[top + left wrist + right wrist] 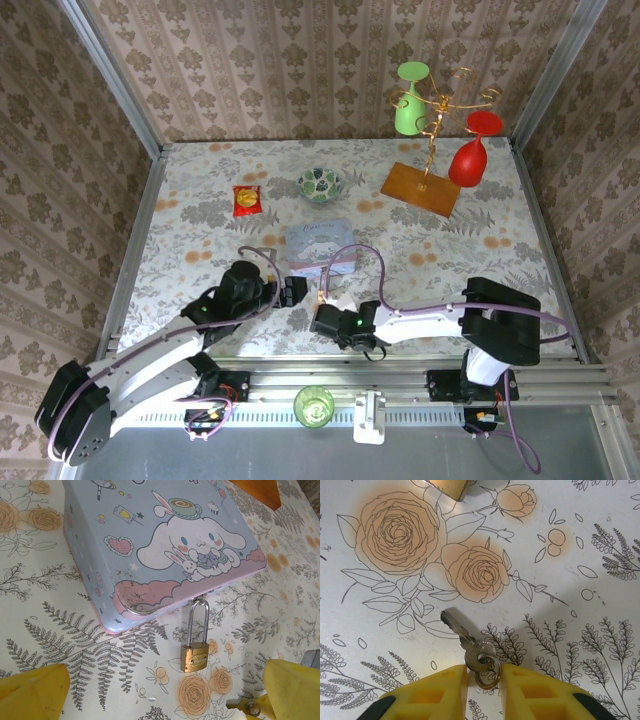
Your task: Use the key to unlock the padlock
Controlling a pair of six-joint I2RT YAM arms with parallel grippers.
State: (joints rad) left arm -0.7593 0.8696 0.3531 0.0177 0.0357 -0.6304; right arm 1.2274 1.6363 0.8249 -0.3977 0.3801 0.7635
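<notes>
Tabletop (190, 215) covered in a pale cloth printed with orange roses and grey ferns, seen from above, with two robot arms reaching in from the near edge.

Near the middle lies a pastel blue and pink tin (150, 545) with a cartoon white rabbit on its lid. The padlock (195, 656), small and brass-coloured, hangs by its long silvery shackle from the clasp on the tin's near edge. Its body lies flat on the cloth just in front of the tin, and its shackle is closed.

The left gripper (167, 680) hovers near the tin with its yellow fingers spread wide apart. The padlock lies on the cloth beyond the gap, and nothing is between the fingers.

The right gripper (484, 674) is low over the cloth, close in front of the padlock. Its yellow fingers stand close together with a narrow gap. The round head of a small silver key (465, 637) and its ring (488, 676) sit in that gap, with the blade pointing away towards the padlock. Whether the fingers are actually pinching the key cannot be told.

Farther back are a red-and-yellow snack packet (247, 200), a patterned bowl (320, 184), and a wooden-based wire stand (420, 187) holding a green glass (410, 105) and a red glass (470, 155).
</notes>
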